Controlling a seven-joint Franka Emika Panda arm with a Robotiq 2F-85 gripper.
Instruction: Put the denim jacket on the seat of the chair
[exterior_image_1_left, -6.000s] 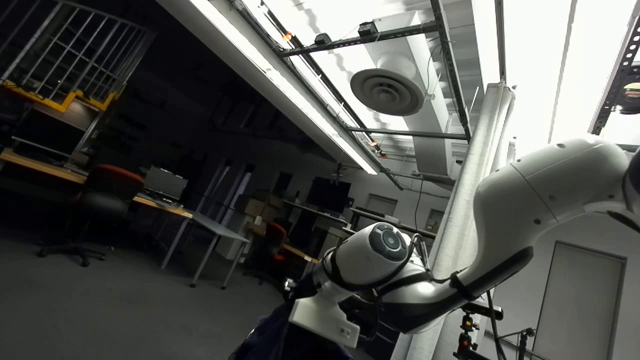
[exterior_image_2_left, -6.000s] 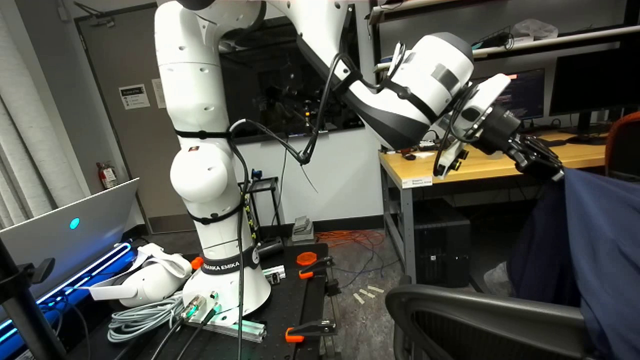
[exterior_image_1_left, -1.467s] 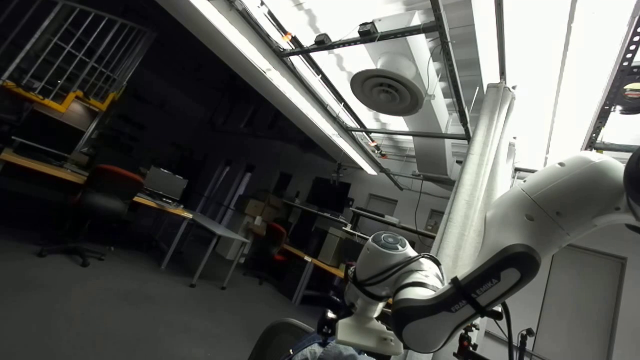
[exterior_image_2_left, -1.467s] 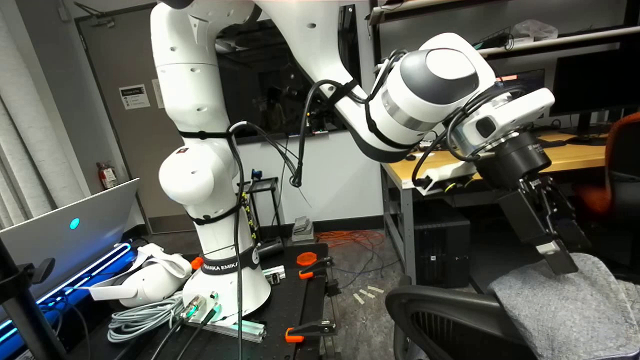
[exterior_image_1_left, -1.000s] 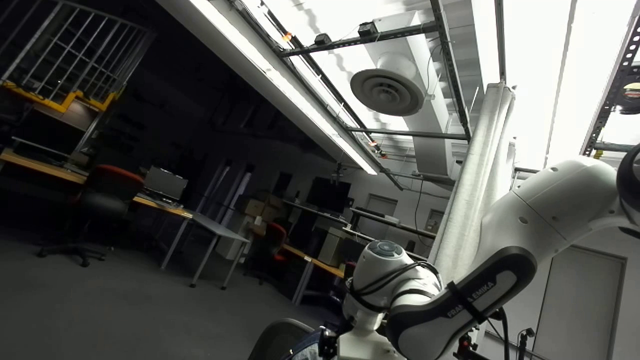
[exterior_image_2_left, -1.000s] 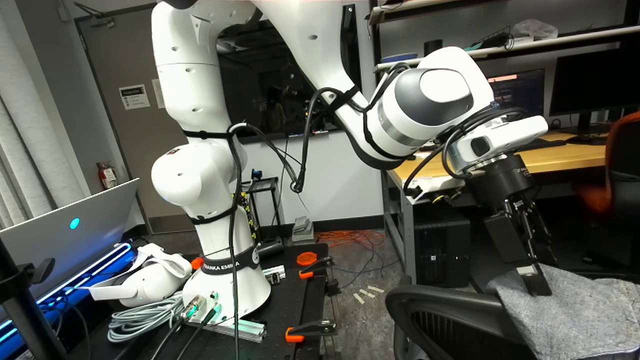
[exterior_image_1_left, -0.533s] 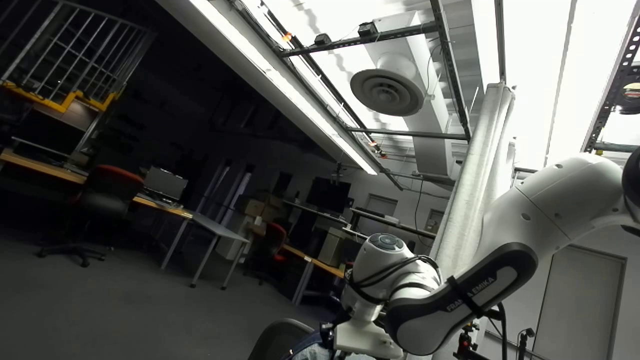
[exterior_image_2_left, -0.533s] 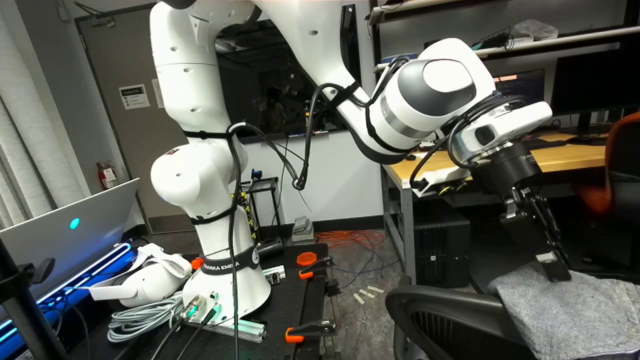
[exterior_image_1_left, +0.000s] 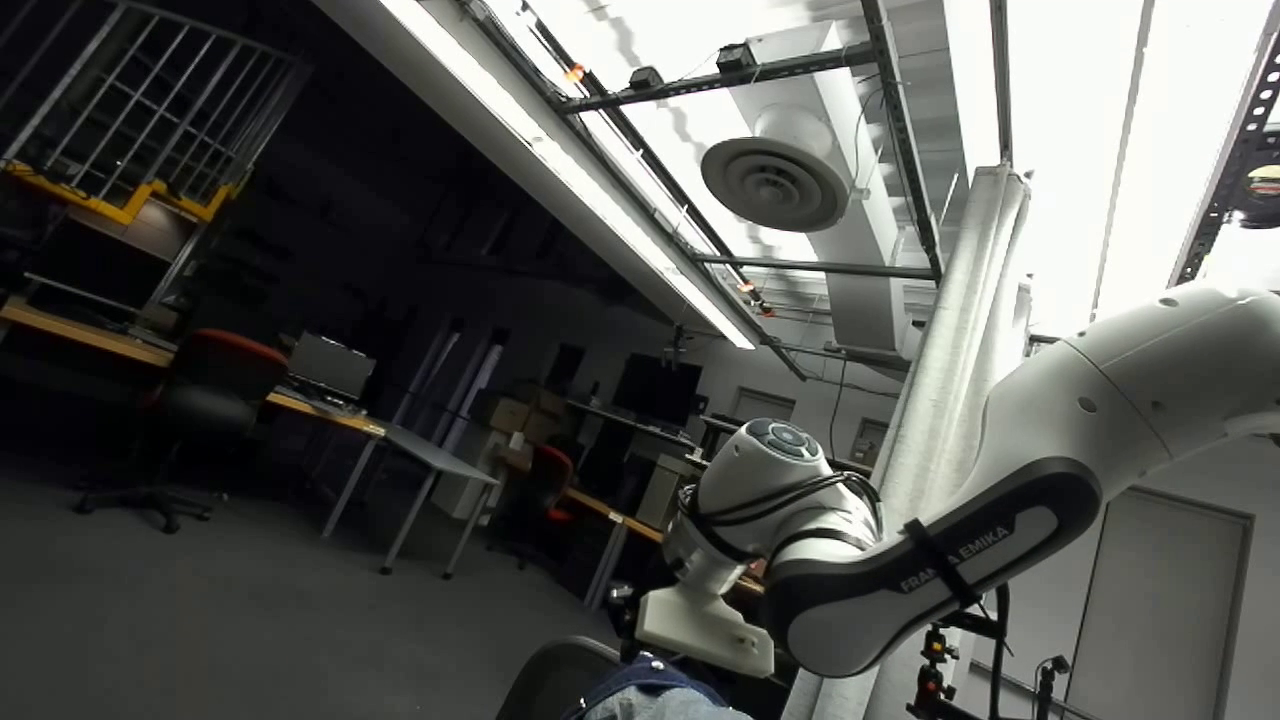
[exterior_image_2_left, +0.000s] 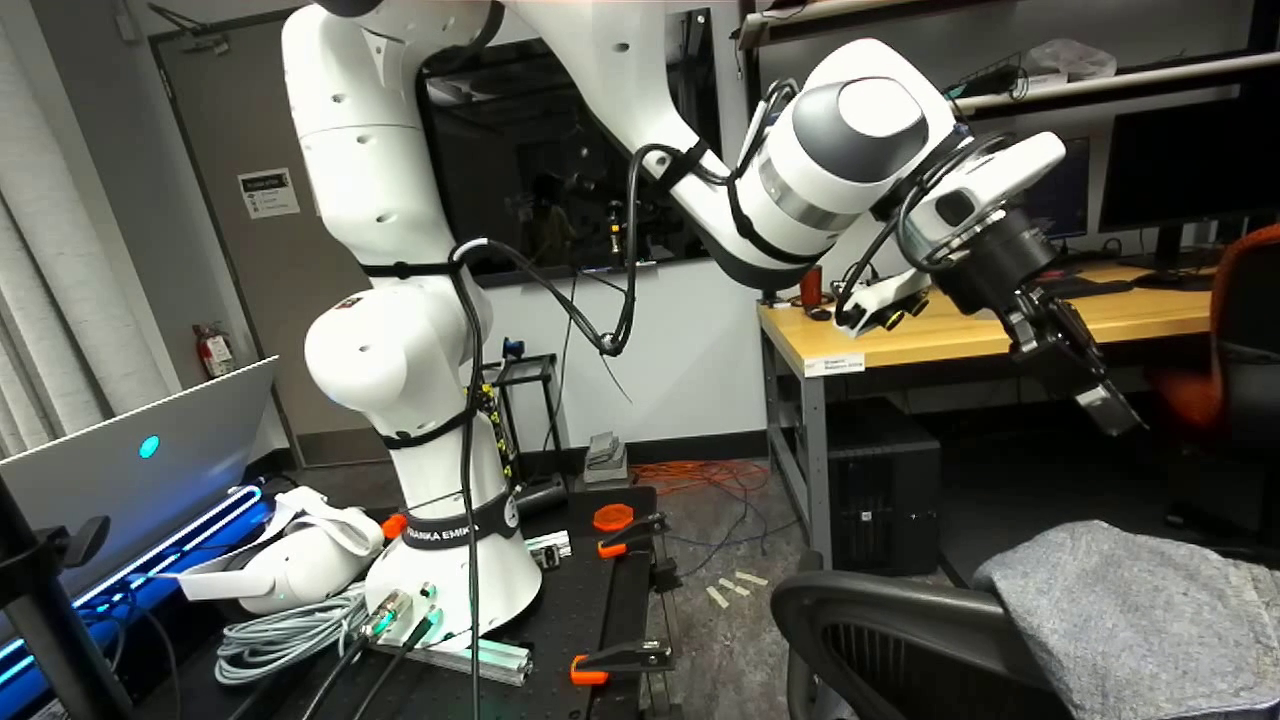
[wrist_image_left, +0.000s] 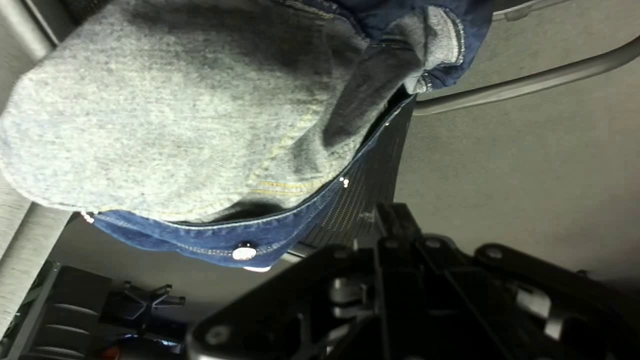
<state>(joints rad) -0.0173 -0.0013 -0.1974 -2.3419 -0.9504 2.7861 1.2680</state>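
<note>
The denim jacket (exterior_image_2_left: 1150, 610) lies rumpled over the chair (exterior_image_2_left: 890, 640), mostly its pale grey inner side up. In the wrist view the jacket (wrist_image_left: 165, 115) fills the upper left, with blue edges and metal buttons. A dark mesh part of the chair (wrist_image_left: 372, 170) shows beside it; the seat is covered or cannot be made out. In an exterior view only the jacket's top (exterior_image_1_left: 655, 695) shows at the bottom edge. My gripper (exterior_image_2_left: 1112, 408) is above the jacket, apart from it. Its fingertips (wrist_image_left: 397, 212) are together with nothing between them.
The chair's curved frame (wrist_image_left: 525, 85) extends right of the jacket in the wrist view. A wooden desk (exterior_image_2_left: 930, 335) with monitors stands behind the gripper. An orange chair (exterior_image_2_left: 1245, 310) is at the far right. The robot's black table (exterior_image_2_left: 600, 590) carries clamps.
Six seconds ago the gripper held the jacket up. Later the jacket lay on the chair with the gripper's fingers apart at it. The fingers have since shut and the gripper has risen clear; the jacket stayed.
</note>
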